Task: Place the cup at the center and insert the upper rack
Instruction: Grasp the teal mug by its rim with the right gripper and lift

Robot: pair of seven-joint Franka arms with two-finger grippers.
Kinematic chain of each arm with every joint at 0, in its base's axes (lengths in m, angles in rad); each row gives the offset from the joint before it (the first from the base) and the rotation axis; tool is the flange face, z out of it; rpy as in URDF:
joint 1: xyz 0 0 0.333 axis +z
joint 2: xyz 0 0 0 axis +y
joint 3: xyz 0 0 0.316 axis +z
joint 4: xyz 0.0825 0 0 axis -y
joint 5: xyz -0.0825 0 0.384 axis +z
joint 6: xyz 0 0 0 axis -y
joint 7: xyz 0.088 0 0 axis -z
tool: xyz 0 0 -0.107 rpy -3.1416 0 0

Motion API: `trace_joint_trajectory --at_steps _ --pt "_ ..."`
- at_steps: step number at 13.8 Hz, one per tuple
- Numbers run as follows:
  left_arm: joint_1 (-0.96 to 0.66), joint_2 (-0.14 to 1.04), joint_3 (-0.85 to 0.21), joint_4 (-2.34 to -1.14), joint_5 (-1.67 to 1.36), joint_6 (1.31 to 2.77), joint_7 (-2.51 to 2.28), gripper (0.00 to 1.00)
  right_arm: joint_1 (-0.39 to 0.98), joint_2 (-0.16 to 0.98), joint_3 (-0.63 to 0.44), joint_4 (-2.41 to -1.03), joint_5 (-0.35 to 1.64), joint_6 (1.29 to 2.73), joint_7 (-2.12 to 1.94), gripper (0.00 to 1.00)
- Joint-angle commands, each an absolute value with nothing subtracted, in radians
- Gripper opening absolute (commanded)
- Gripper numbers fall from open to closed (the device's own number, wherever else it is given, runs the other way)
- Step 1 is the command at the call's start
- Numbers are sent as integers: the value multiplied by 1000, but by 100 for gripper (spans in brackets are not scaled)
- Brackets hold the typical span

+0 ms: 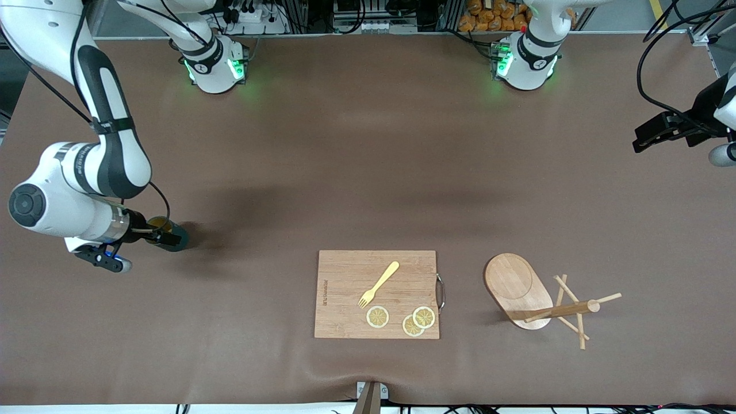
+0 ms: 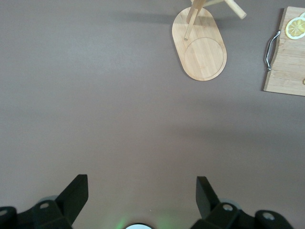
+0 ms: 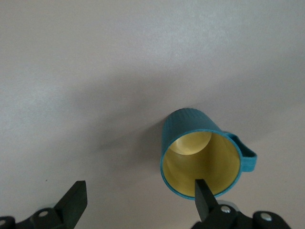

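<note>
Well in from the bench edge at the right arm's end, the right claw (image 3: 138,202), spread apart, straddles the cup (image 3: 200,155) rim; closing off-center could tip it. The left claw (image 2: 143,198), also apart, waits.

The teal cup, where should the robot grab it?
Probably by the rim of the cup, coming straight down. It stands upright with its mouth open upward, and the open right gripper already hangs over it, one finger over the mouth. Pinch the wall away from the handle.
</note>
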State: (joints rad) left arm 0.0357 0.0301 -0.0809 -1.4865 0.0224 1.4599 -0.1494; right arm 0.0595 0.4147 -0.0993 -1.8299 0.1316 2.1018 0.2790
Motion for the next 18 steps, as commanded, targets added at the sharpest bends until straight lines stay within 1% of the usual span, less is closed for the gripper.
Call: trace_joint_trajectory --at_steps 1,6,10,12,15,18 --pt "35 28 -83 -1470 20 1459 -158 100 92 436 -101 -1832 83 2131 386 100" --pt "40 14 -84 -1468 15 1459 -158 100 74 469 -101 -1832 42 2186 377 100" --pt "40 -1 -87 -1470 14 1451 -153 100 61 471 -101 -1888 26 2278 374 100" --pt "37 6 -87 -1470 15 1456 -160 100 61 472 -101 -1890 26 2283 374 98" --pt "32 8 -87 -1470 14 1459 -161 100 60 477 -100 -1890 26 2283 376 55" --pt "35 8 -87 -1471 14 1457 -160 100 61 476 -100 -1897 26 2279 376 34"
